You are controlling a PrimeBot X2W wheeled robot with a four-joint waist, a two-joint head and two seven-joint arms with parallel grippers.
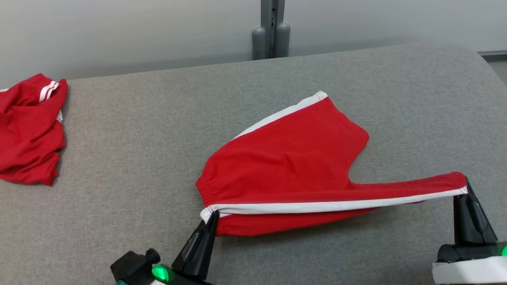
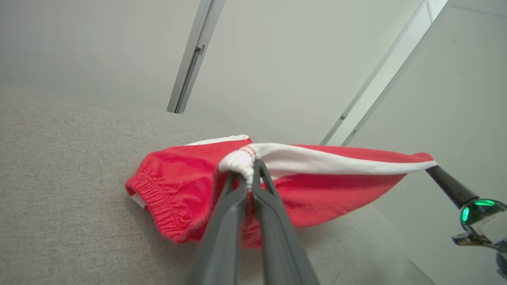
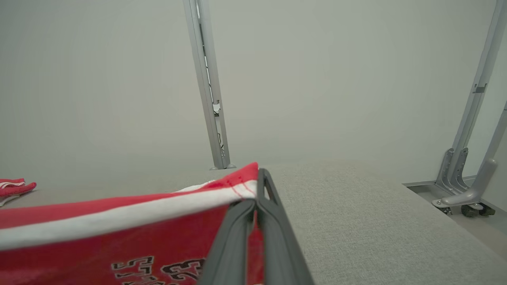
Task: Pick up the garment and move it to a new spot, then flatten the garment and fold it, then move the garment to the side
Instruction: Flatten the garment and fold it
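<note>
The garment [image 1: 293,158] is a pair of red shorts with white side stripes, half lifted off the grey padded table [image 1: 150,158]. My left gripper [image 1: 213,215] is shut on its near waistband corner, seen close in the left wrist view, where the white band bunches between the fingers [image 2: 233,206]. My right gripper [image 1: 466,186] is shut on the leg hem at the right, stretching the white stripe taut between both grippers. In the right wrist view the garment [image 3: 119,233] hangs left of the fingers [image 3: 273,221] and shows black lettering. The far part still rests on the table.
A second red garment [image 1: 29,130] with white stripes lies crumpled at the table's far left edge. A grey post [image 1: 271,29] stands behind the table against the wall. The table's right edge [image 1: 493,71] curves down to the floor, where metal frame feet [image 3: 459,190] stand.
</note>
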